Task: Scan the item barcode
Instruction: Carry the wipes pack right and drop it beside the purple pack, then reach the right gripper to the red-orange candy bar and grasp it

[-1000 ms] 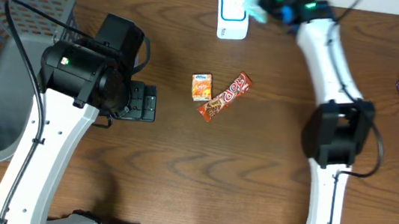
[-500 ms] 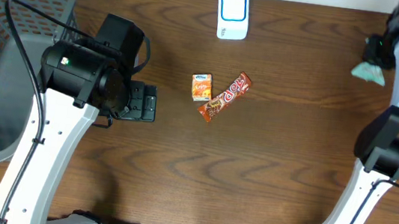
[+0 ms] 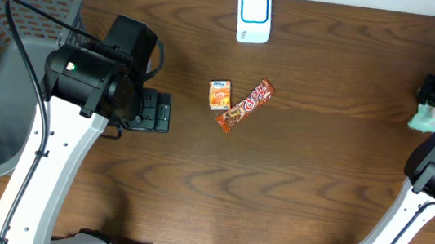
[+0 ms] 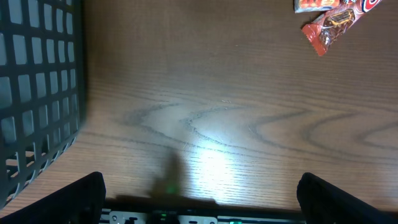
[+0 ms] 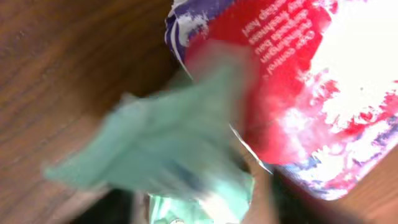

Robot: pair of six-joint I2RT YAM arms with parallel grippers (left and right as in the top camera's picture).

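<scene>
Nearest the robot's base, the left end effector (image 4: 200,182) hangs well above bare worktop (image 3: 292,188) with its jaws spread wide and nothing between them; the edge of the grey basket (image 3: 11,57) is just to its left. It is taking no part in the scanning. A little further out, in the middle of the worktop, lie a small orange carton (image 3: 220,94) and a snack bar (image 3: 246,105), close beside each other. Neither arm is touching them. Further out again, at the right edge, the right end effector (image 3: 426,105) is over a green packet (image 5: 168,143). In the wrist view the packet is blurred and lies partly across a red and purple pack (image 5: 298,81). The fingers show there only as dark blurs, so I cannot tell whether the packet is gripped or already released. At the far edge stands the white scanner (image 3: 254,15), well apart from the packet and with nothing in front of it. My judgement is that the green packet is past its scanning step and is going onto a finished pile beside the red and purple pack, though nothing here shows that a scan registered. The carton and the bar look like what is left. Each would need picking up and carrying to the scanner with its barcode turned toward the scanner's face.
</scene>
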